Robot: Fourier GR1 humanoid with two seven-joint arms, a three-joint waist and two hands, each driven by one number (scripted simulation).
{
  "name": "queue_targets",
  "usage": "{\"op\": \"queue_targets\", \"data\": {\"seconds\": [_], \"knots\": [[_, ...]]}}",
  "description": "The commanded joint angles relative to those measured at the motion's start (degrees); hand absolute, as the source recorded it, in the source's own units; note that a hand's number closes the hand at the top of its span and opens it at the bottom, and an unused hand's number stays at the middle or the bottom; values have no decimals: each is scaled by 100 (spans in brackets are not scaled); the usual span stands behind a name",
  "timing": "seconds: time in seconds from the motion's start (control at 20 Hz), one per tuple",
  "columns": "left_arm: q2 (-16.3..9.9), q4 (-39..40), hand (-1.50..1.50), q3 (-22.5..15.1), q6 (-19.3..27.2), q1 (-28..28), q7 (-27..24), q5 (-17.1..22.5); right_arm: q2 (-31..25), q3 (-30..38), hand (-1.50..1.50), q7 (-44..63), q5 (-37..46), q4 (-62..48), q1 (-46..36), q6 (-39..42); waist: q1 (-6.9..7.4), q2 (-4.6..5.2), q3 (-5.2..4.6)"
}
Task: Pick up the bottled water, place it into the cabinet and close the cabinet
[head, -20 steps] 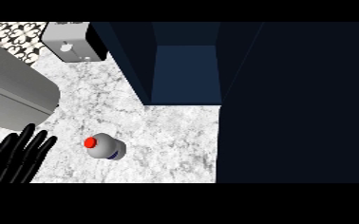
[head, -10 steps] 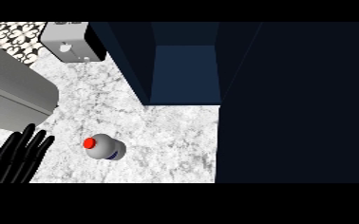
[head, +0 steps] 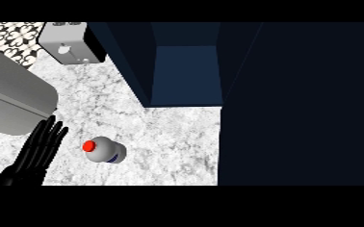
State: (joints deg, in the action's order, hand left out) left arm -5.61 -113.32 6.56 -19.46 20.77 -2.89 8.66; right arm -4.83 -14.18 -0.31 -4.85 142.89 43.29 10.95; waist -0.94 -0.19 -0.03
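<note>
The bottle (head: 105, 150) stood upright on the marbled desk (head: 171, 139), seen from above: a pale rounded body with a red cap and a dark band of label low on its side. It sat toward seven o'clock from the open cabinet (head: 186, 74), well apart from it. The left robot hand (head: 39, 149) lay just beside the bottle at its nine o'clock, not touching, fingers straight and empty. A grey box (head: 71, 43) stood at the desk's eleven o'clock. The right robot hand did not show.
</note>
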Motion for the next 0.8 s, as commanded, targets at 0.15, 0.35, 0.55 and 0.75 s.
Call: {"op": "queue_targets", "data": {"seconds": [0.15, 0.35, 0.55, 0.75], "knots": [[-15, 1836, -150, 186, -151, -566, -1121, -424, -120, 4, -150, -214, -156, 573, 647, 204, -12, 2, -1], [109, 2559, -150, 280, 129, -994, -1429, -605, -127, -61, -150, -432, -138, 709, 893, 243, -15, 2, -1], [-53, 3496, -150, 458, 18, -1039, -2334, -791, -131, -20, -150, -44, -282, 776, 565, 95, 50, 20, -4], [-59, 4693, -150, 661, 269, -1796, -2827, -909, -288, 168, -150, -693, -311, 625, 1085, 362, -26, 12, -3]]}}
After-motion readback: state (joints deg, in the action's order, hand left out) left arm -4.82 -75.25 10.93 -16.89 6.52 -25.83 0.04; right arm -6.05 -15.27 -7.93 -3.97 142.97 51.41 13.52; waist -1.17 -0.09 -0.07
